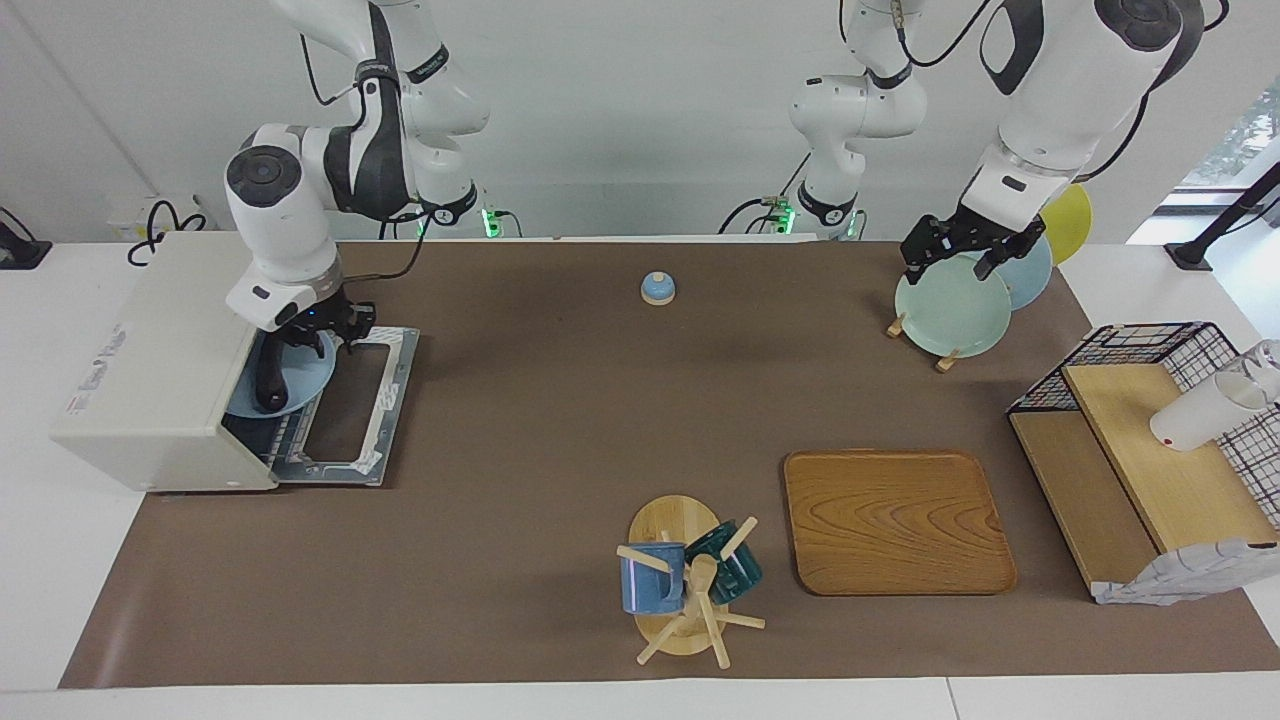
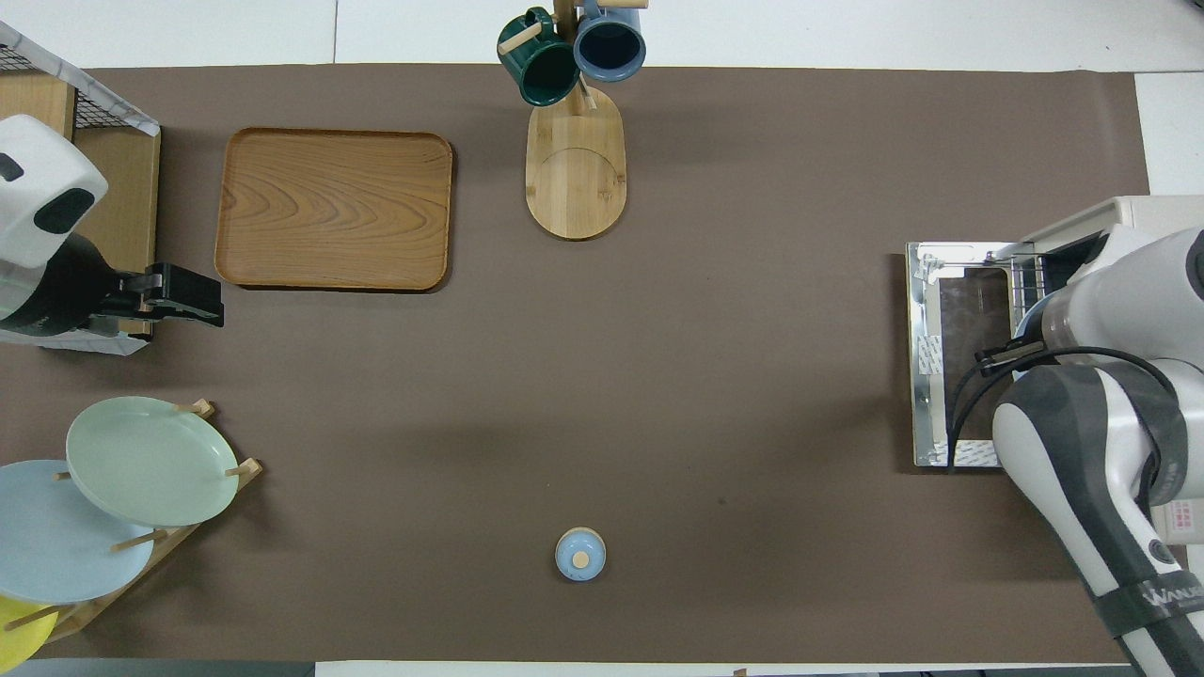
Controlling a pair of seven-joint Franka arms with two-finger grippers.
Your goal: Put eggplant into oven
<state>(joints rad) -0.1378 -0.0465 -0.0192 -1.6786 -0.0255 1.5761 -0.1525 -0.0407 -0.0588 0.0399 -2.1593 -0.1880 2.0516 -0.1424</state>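
Facing view: the oven stands at the left edge of the frame, at the right arm's end of the counter. Its door is folded down flat onto the counter. A blue plate sits in the oven mouth, on the rack. The eggplant lies on that plate as a dark, slender shape, lengthwise along the oven mouth.

The right pincer hangs over the plate's rim and the inner edge of the door, just beside the eggplant. It is partly open, but whether it is closing cannot be told, and contact with the eggplant cannot be told either.

The left pincer is in the upper right of the frame, over the top rim of a green plate that stands on edge in a wooden rack. Its fingers are spread apart and hold nothing.

A wooden tray lies in the lower right of the frame. A mug stand with a blue mug and a green mug is at lower centre. A small blue lid rests at upper centre.

Overhead view: the right arm covers the oven mouth at the right edge of the frame, so the eggplant is hidden. The left pincer shows at the left edge, beside the tray.
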